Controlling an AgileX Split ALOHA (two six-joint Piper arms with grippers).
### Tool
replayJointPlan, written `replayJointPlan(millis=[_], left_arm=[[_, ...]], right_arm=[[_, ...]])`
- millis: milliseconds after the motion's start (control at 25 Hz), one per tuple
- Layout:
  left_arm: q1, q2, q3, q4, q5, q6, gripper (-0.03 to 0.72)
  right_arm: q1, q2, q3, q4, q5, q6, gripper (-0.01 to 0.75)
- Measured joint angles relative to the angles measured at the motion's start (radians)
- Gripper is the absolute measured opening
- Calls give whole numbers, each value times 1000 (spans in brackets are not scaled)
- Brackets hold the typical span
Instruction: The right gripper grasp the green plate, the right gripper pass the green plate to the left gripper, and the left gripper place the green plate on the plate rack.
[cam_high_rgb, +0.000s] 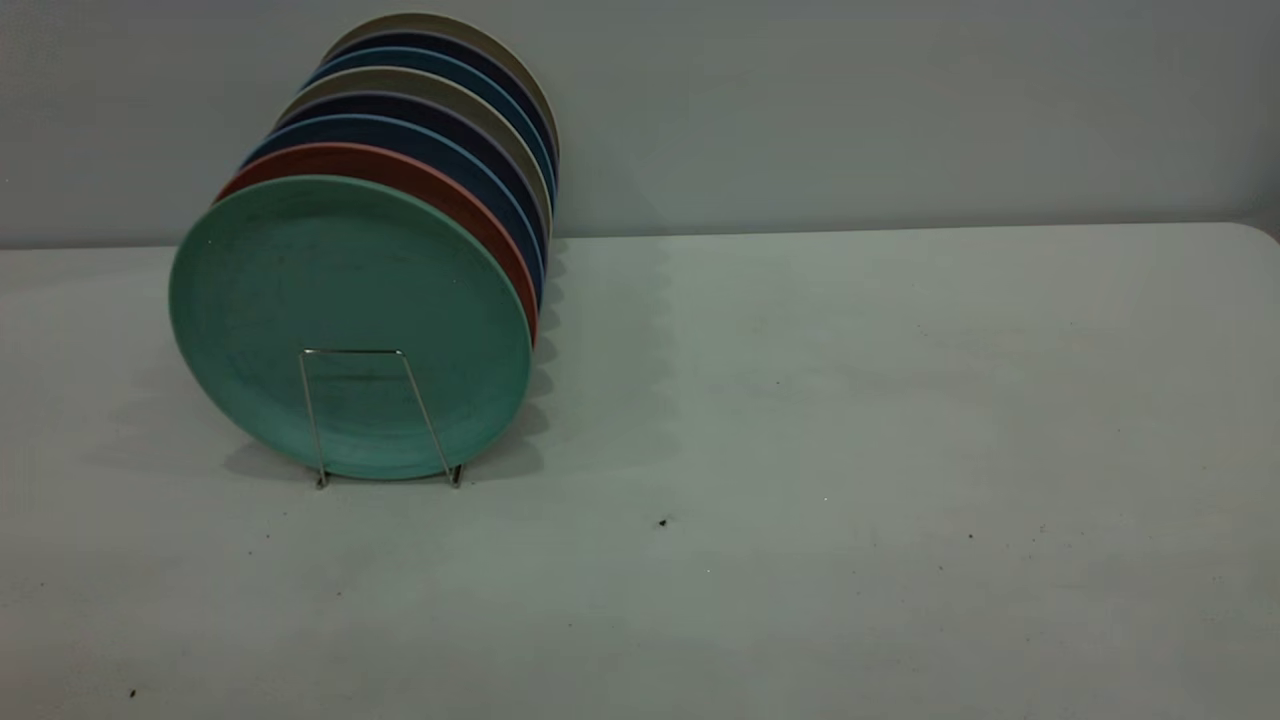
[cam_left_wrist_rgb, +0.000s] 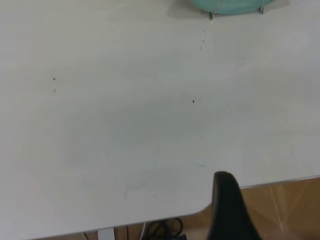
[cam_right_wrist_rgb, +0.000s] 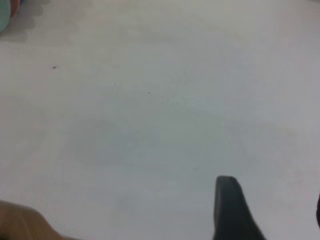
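Note:
The green plate (cam_high_rgb: 350, 300) stands upright at the front of the plate rack (cam_high_rgb: 350, 351), behind the rack's front wire loop. Neither gripper shows in the exterior view. In the left wrist view my left gripper (cam_left_wrist_rgb: 272, 200) hovers over the table's near edge, far from the plate's lower rim (cam_left_wrist_rgb: 230, 6) and a rack foot (cam_left_wrist_rgb: 211, 15). One black finger (cam_left_wrist_rgb: 227, 210) shows, with nothing beside it. My right gripper (cam_right_wrist_rgb: 273, 200) hangs open over bare table and holds nothing. A sliver of the green plate (cam_right_wrist_rgb: 4, 15) sits at that view's corner.
Behind the green plate stand a salmon plate (cam_high_rgb: 400, 165), several blue plates (cam_high_rgb: 420, 130) and grey ones, all upright in the rack. The white table (cam_high_rgb: 850, 400) stretches to the right. Brown floor (cam_left_wrist_rgb: 290, 205) shows past the table edge.

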Motion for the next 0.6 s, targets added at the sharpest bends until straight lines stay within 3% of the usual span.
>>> replayJointPlan(millis=[600], left_arm=[[0,-116,0,0,11,-1,472]], right_arm=[[0,0,0,0,0,0,417]])
